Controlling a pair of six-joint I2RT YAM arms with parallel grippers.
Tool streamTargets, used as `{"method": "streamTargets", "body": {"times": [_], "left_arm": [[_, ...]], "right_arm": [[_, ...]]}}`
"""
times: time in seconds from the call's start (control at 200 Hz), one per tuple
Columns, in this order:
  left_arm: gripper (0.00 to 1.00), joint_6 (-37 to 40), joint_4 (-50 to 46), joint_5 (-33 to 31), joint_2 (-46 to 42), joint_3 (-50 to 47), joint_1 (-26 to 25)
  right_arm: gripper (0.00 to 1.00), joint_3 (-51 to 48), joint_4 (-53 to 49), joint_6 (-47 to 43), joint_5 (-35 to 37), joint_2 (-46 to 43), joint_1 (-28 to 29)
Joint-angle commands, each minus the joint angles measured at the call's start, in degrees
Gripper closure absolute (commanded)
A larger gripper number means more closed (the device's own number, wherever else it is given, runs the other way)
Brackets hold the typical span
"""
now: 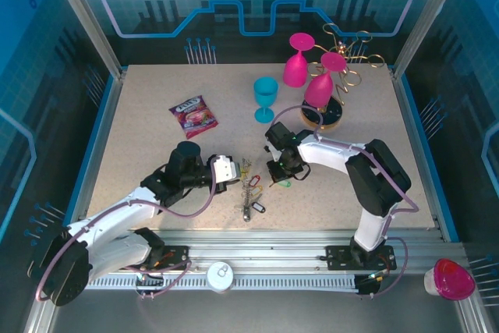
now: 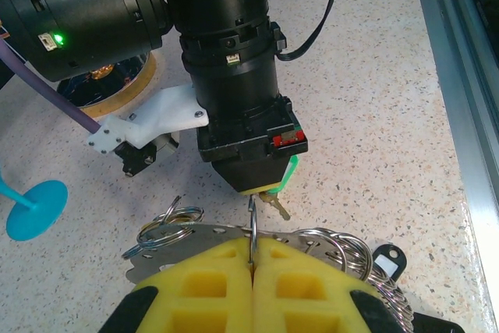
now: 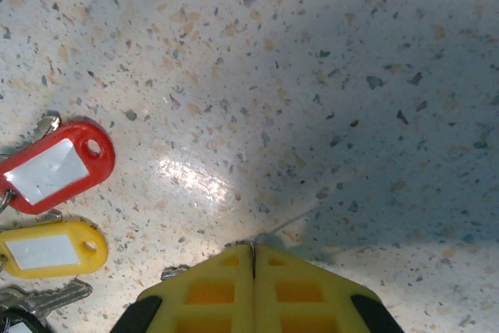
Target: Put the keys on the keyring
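Step in hand: picking up the green-tagged key. The left fingers [image 2: 226, 259] are pressing together on a thin wire of the keyring [image 2: 252, 228], holding it upright well above the tabletop [image 1: 140, 115]. A cluster of split rings and a metal plate is bunching behind the fingertips.

The right fingers [image 3: 218, 271] are also pressing together. From the left wrist view they appear to be pinching a green-tagged key [image 2: 290, 171], its blade down by the tabletop. Whether the key's hole is meeting the held wire I cannot tell.

The other keys [image 1: 249, 189] are lying on the tabletop between the two arms. The red tag [image 3: 51, 165] and yellow tag [image 3: 47, 247] are sitting just beside the right fingertips.

Next move, as judged: the right fingers are needing to open and close again on the key, then bring it to the keyring while the left side is holding steady.

Containers:
- The cyan goblet [image 1: 265, 99] is standing upright; its contents cannot be made out.
- The pink goblets [image 1: 296, 60] are hanging inverted on the gold wire rack [image 1: 351, 40], so they are holding nothing.
- The snack packet [image 1: 193, 115] is lying sealed, well apart from the keys.
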Motion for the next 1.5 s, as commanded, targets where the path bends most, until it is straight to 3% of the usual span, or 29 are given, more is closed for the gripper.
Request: {"method": "streamTargets", "body": {"times": [0.0,0.385,0.53,0.65,0.785,0.946,1.121,1.491], "left_arm": [[1.0,0.5,1.2,0.73,0.3,0.26,-0.27],[1.0,0.7,0.95,0.58,0.3,0.32,-0.26],[1.0,0.7,0.86,0.48,0.3,0.41,-0.26],[1.0,0.78,0.77,0.37,0.3,0.43,-0.26],[1.0,0.54,0.86,0.14,0.13,0.65,-0.19],[1.0,0.62,0.42,0.15,-0.82,1.54,-0.27],[1.0,2.19,-0.71,-0.54,-1.1,2.81,-0.24],[1.0,3.77,-0.71,-2.54,-1.77,4.02,-0.33]], "right_arm": [[0.95,0.77,-1.03,-0.26,-1.13,1.12,0.03],[0.9,1.22,-1.43,-0.08,-1.45,1.52,0.03],[1.0,1.2,-1.31,-0.08,-1.68,1.21,-0.03],[1.0,0.96,-1.3,-0.04,-1.61,-0.5,-0.03],[1.0,-0.29,-0.36,-2.04,-1.19,-7.25,-0.05],[1.0,-4.3,3.8,-10.98,-3.41,-19.45,-0.13],[1.0,-6.6,8.64,-21.44,-12.98,-27.37,-0.67],[1.0,-4.91,10.72,-29.8,-34.29,-27.2,-2.54]]}}
